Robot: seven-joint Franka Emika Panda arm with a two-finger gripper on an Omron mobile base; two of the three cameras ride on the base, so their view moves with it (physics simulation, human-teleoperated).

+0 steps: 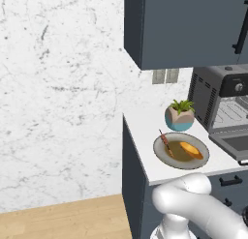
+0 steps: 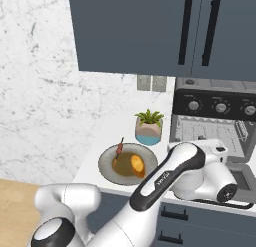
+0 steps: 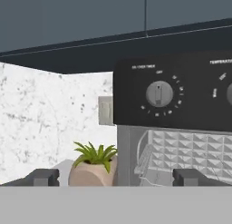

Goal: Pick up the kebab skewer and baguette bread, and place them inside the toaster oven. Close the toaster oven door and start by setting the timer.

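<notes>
Toaster oven (image 2: 215,123) right of potted plant (image 2: 148,126), plate (image 2: 107,166).

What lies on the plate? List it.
On the plate lie the kebab skewer and the baguette bread, side by side. What the food covers of the plate stays hidden.

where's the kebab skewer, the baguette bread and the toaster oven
kebab skewer (image 1: 166,143): left base view, on the chunks along its middle.
baguette bread (image 1: 191,150): left base view, middle of the loaf on the plate.
toaster oven (image 2: 215,107): right base view, on its black control panel.
</notes>
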